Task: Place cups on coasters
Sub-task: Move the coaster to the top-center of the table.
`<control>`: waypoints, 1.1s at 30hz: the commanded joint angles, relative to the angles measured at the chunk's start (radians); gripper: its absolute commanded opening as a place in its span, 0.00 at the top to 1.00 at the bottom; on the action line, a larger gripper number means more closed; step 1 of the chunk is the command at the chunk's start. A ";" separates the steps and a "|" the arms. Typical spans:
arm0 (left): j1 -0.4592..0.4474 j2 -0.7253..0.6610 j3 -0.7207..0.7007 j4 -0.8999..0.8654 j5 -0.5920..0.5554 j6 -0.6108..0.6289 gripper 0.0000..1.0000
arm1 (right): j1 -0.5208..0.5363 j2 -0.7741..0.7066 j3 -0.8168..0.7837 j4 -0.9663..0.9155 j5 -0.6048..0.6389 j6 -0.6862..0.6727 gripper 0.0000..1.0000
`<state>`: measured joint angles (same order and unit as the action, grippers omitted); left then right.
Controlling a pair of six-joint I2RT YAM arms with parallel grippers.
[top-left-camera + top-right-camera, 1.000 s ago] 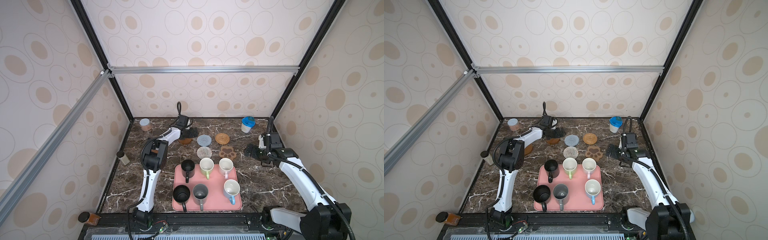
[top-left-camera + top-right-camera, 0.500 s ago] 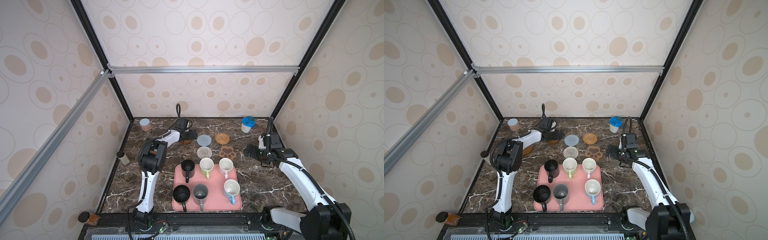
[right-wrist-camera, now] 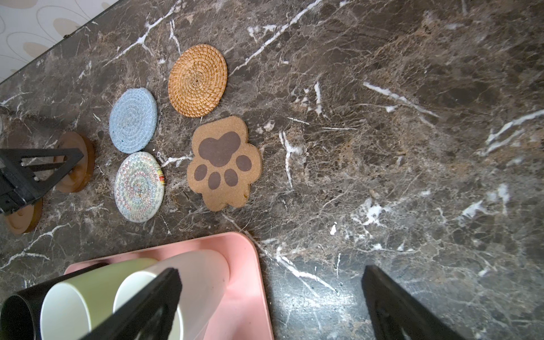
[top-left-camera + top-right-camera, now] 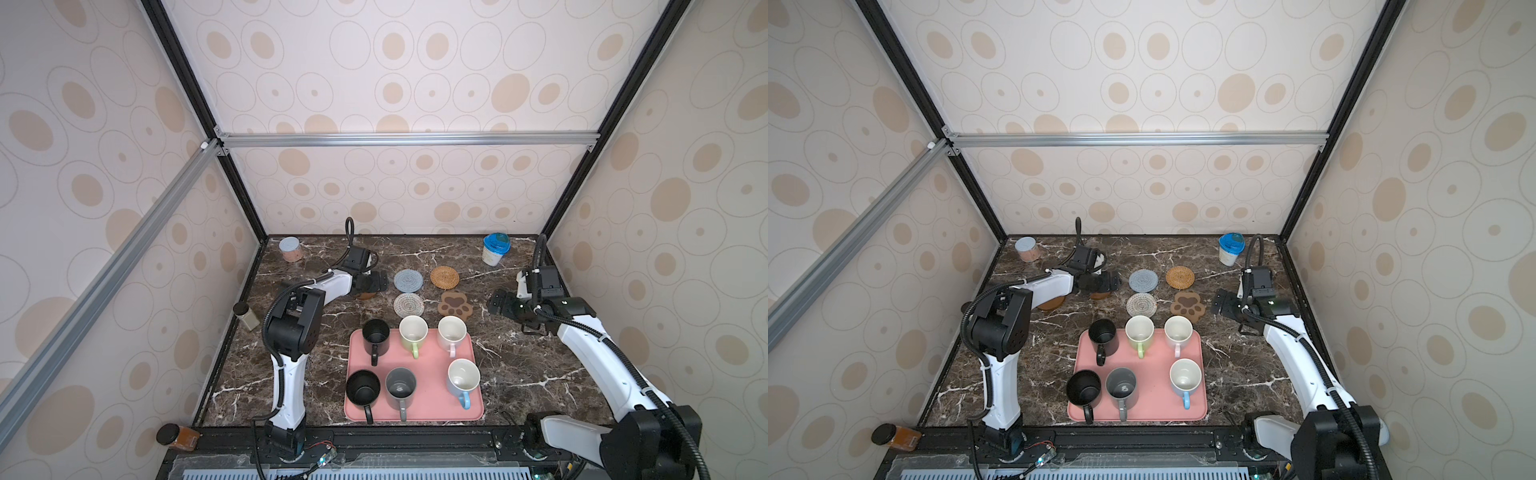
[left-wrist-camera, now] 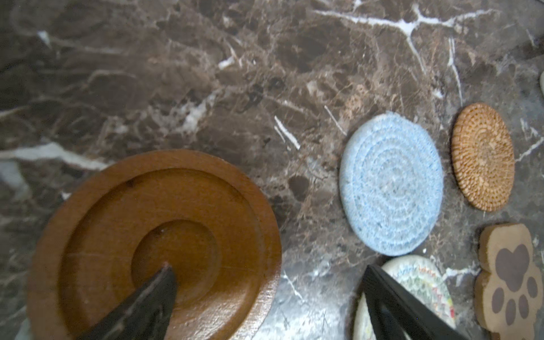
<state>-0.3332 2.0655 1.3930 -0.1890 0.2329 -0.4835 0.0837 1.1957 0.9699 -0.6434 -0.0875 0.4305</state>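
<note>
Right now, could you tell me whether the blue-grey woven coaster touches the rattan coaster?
Apart. The left wrist view shows bare marble tabletop between the blue-grey woven coaster and the rattan coaster.

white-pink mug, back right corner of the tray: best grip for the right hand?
Pinch the wall of the white-pink mug at the rim, on the side facing the right hand, one finger inside, coming down from above. It stands upright, mouth up; its handle points toward the front, and the light green mug stands close on the other side. Probably the freest side.
</note>
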 commanded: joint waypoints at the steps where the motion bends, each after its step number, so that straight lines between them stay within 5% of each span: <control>1: 0.001 -0.025 -0.071 -0.071 -0.016 -0.027 0.00 | 0.000 0.018 0.000 -0.004 -0.018 0.014 0.00; 33: 0.036 -0.100 -0.161 -0.079 -0.082 -0.026 0.00 | 0.000 0.024 0.001 -0.006 -0.006 0.014 0.00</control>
<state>-0.3050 1.9614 1.2430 -0.1570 0.1905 -0.4942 0.0837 1.2194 0.9699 -0.6430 -0.1013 0.4370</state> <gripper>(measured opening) 0.999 0.997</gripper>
